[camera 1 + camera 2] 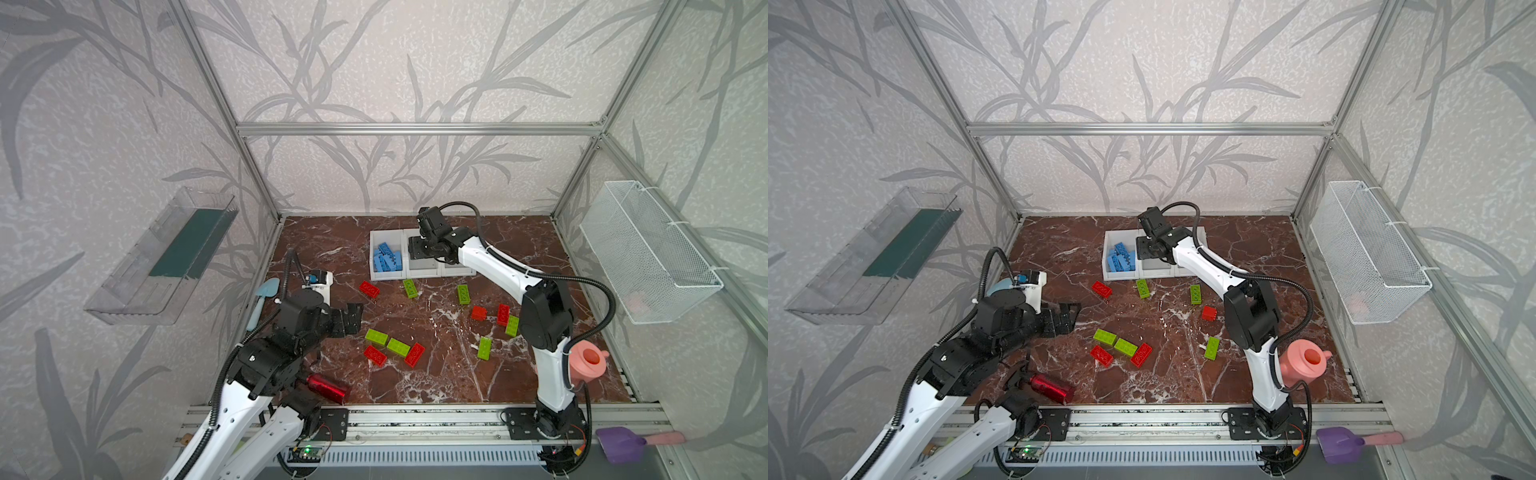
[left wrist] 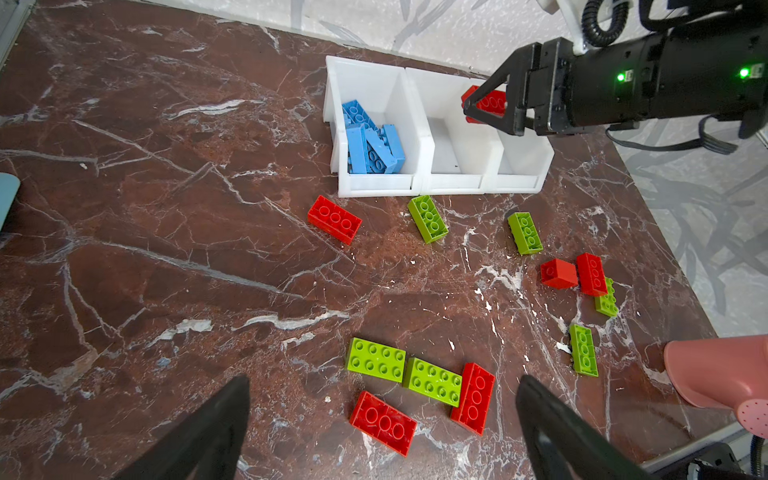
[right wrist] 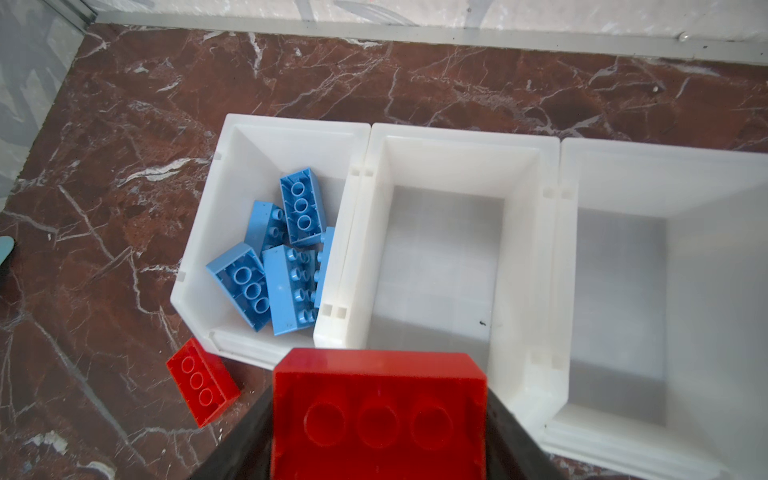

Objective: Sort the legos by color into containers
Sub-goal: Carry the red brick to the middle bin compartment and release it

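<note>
- Closest: red brick (image 3: 378, 399), glossy and rectangular, with the three round sockets of its underside facing the right wrist camera.
- The right gripper (image 2: 473, 107) is clamped on this brick, one black finger against each side. It holds the brick above the middle bin.
- The containers (image 3: 461, 137) are three identical white open-top bins, joined in a row near the back of the brown marble table (image 1: 436, 386).
- The left bin holds the blue bricks (image 3: 297, 208), piled at odd angles. Five show; whether more lie beneath cannot be told.
- The middle and right bins show bare floors.
- Loose red bricks on the table number five, which makes six with the held one:
  - one (image 1: 369, 289) sits just in front of the left bin;
  - two (image 1: 503, 314) sit side by side near the right arm;
  - two (image 1: 414, 354) are in the front-centre cluster.
- Loose green bricks number six, all lime:
  - two (image 1: 410, 288) lie in front of the bins, apart from each other;
  - one (image 1: 512, 325) touches a red one;
  - one (image 1: 484, 348) lies alone;
  - two (image 1: 376, 337) lie studs up, end to end, in the front cluster.
- The left gripper (image 1: 351, 319) has its jaws spread wide and grips no brick. It hovers over the table's left side, near the front cluster.
</note>
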